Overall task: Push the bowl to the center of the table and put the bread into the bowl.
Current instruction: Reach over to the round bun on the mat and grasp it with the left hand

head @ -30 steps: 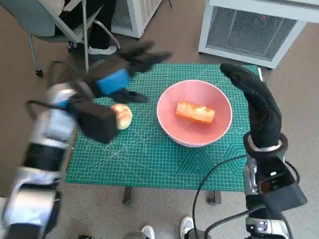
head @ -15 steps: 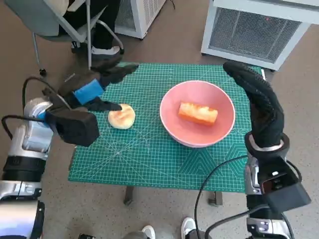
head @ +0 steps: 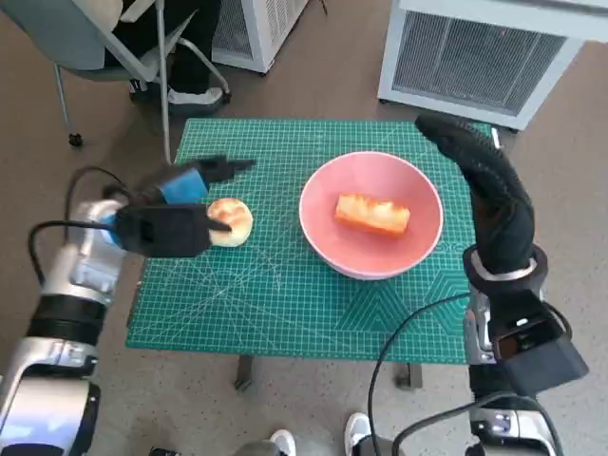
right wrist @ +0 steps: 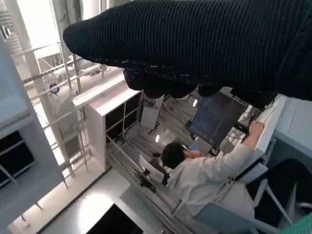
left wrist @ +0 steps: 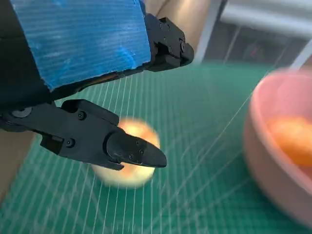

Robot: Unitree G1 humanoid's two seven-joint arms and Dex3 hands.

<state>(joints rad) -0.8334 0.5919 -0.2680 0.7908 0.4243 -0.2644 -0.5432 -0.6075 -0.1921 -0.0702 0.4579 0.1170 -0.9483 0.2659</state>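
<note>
Head view holds one pink bowl (head: 370, 215) right of the frame's middle on the green cutting mat (head: 285, 294), and two pieces of bread: one oblong orange-crusted piece (head: 371, 215) lying inside the bowl, and one round pale bun (head: 231, 221) on the mat left of the bowl, apart from it. No brand or readable writing shows on anything; the mat carries only a pale printed grid. The left hand (head: 180, 195) sits at the left of the frame just over the bun's upper left edge, its fingers spread and holding nothing; one finger points toward the upper middle of the frame. In the left wrist view the bun (left wrist: 127, 158) lies blurred just behind a black fingertip (left wrist: 134, 151), whether touching it cannot be told, with the bowl's rim (left wrist: 258, 141) at the right edge. The right hand (head: 480, 180) stands upright at the right of the head view, beside the bowl's right rim, fingers straight and empty. The right wrist view shows one person (right wrist: 209, 173) seated at a desk.
</note>
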